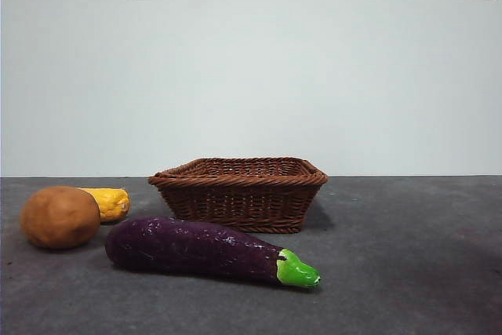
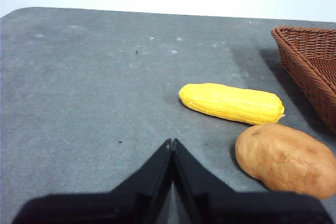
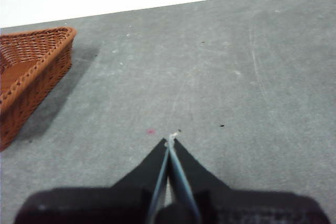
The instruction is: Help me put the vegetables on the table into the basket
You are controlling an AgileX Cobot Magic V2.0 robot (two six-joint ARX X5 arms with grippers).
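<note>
Here potato (image 2: 286, 158) lies just beside the left gripper's (image 2: 172, 142) closed jaws.

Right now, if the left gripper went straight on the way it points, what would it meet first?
Probably nothing: ahead of the left gripper lies bare table. The corn and potato sit off to one side.

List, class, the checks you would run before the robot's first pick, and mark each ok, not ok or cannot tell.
1. All three vegetables out on the table: eggplant, potato and yellow piece: ok.
2. Basket upright, opening up: ok.
3. Basket free of contents: cannot tell, its floor is mostly hidden.
4. Left hand holds nothing: ok, jaws shut, potato and yellow piece close by.
5. Right hand holds nothing: ok, jaws shut over bare table.
6. Hands opened for grasping: not ok.
</note>
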